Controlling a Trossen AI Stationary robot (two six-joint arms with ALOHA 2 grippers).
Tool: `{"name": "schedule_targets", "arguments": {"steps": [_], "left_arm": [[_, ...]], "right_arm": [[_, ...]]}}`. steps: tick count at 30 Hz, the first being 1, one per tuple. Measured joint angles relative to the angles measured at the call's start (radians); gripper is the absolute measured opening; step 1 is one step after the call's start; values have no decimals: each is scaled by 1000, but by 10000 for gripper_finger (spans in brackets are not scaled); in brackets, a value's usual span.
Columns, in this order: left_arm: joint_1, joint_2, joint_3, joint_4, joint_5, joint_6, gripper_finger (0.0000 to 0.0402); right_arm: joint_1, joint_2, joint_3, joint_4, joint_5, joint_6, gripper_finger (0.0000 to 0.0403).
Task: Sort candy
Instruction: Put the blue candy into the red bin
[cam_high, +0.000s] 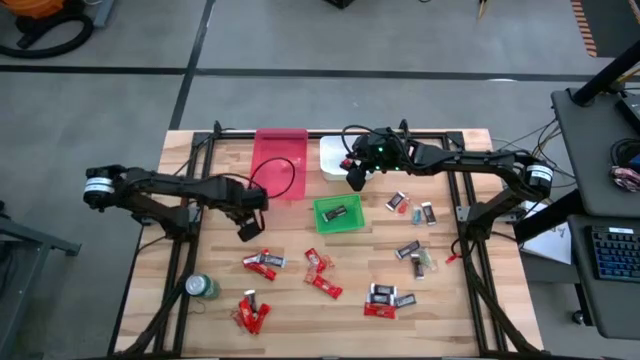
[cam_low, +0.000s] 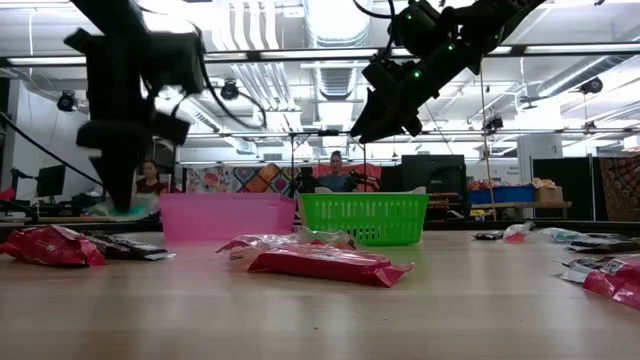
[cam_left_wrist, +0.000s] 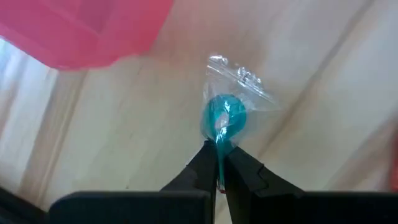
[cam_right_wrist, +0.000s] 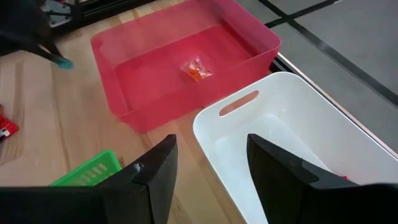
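The tabletop (cam_high: 330, 315) is pale wood. The green bin (cam_high: 339, 213) sits near its middle and serves as the landmark here.

The pink bin (cam_high: 279, 162) lies to the rear-left of the green bin, with one orange sweet (cam_right_wrist: 197, 70) on its floor. The white bin (cam_high: 332, 157) sits directly behind the green bin, beside the pink one.

The left arm reaches in from the left; its end effector (cam_high: 247, 229) hangs well left of the green bin, just in front of the pink bin. Its fingers are clamped on a teal sweet (cam_left_wrist: 224, 118) in clear wrap, held above the wood.

The right arm stretches from the right; its end effector (cam_high: 354, 178) hovers just behind the green bin, over the near edge of the white bin, with fingers spread apart and nothing between them.

A green can (cam_high: 202, 288) stands far to the front-left of the green bin.

A dark sweet (cam_high: 336, 212) lies inside the green bin. Loose candy (cam_high: 323, 283) is scattered in front of it, red wrappers mostly front-left, dark and silver ones to its right and front-right.
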Motion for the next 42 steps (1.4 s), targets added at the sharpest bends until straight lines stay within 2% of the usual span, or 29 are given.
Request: {"name": "schedule_targets", "arguments": {"steps": [6,12,18,22,27,31,37,42], "left_arm": [[-9,-139,7,61,19,30,0],[-8,-246,7,262,14,97,0],[18,-268,6,487,-136,148,0],[104,-247,6,574,-197,183,0],[273,-180,7,662,-196,180,0],[376,-99,7,670,-195,157,0],[423,29,7,679,-194,148,0],[423,73,7,680,-193,148,0]], "right_arm": [[0,0,0,0,0,-4,183],[0,0,0,1,0,-16,183],[0,0,0,2,0,-21,183],[0,0,0,2,0,-26,183],[0,0,0,2,0,-38,183],[0,0,0,1,0,-42,183],[0,0,0,1,0,-55,183],[0,0,0,1,0,-55,183]]}}
